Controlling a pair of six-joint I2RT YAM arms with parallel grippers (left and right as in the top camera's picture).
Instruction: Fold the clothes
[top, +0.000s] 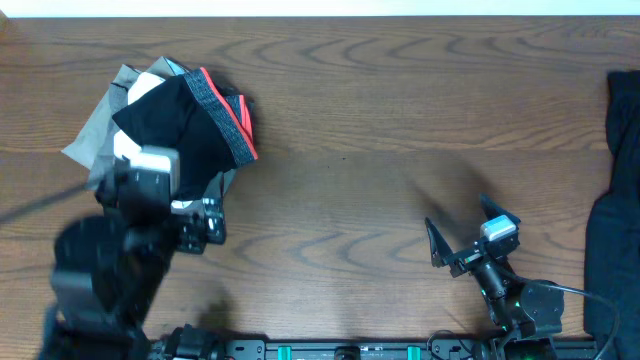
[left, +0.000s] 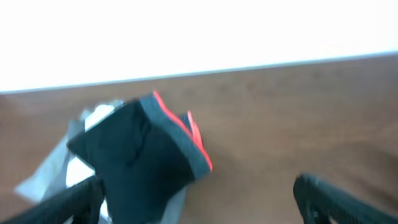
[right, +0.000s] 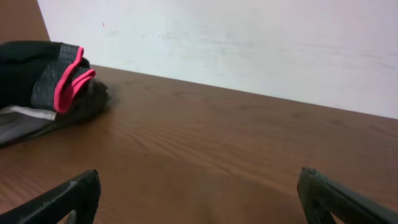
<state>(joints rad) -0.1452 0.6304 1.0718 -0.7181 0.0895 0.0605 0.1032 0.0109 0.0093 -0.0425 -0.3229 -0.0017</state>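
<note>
The folded black leggings with a grey, coral-edged waistband lie on a small stack of grey and white pieces at the far left. The stack shows in the left wrist view and the right wrist view. My left gripper is open and empty just in front of the stack; in its wrist view the left finger overlaps the stack's near edge. My right gripper is open and empty over bare wood at the front right.
A dark garment lies at the table's right edge, partly out of view. The wooden table ends at a white wall along the back. The arm bases stand at the front edge.
</note>
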